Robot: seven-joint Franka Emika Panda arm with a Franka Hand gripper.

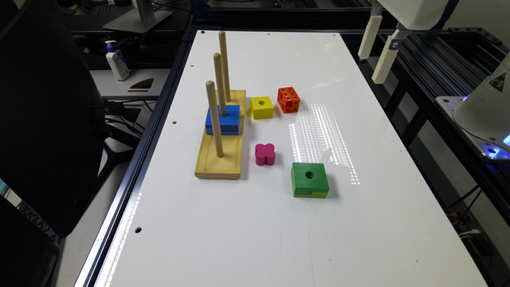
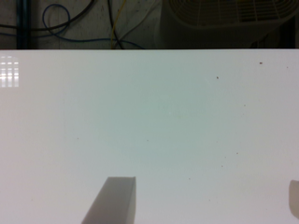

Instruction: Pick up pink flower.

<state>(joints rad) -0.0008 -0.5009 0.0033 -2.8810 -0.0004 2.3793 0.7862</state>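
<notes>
The pink flower (image 1: 265, 154) sits on the glossy white table (image 1: 247, 239), the pincer (image 1: 376, 50) spread wide above bare tabletop.

The flower block (image 1: 265, 154) sits mid-table (image 1: 255, 239), just beside the pegboard (image 1: 220, 151) that runs along the edge on the exterior view's left. One square block (image 1: 223, 119) is threaded on the pegboard's middle peg. Toward the far edge lie a holed block (image 1: 261, 107) and, beside it, a perforated cube (image 1: 288, 99). A larger holed block (image 1: 309, 179) lies nearer, toward the exterior view's right of the flower block.
</notes>
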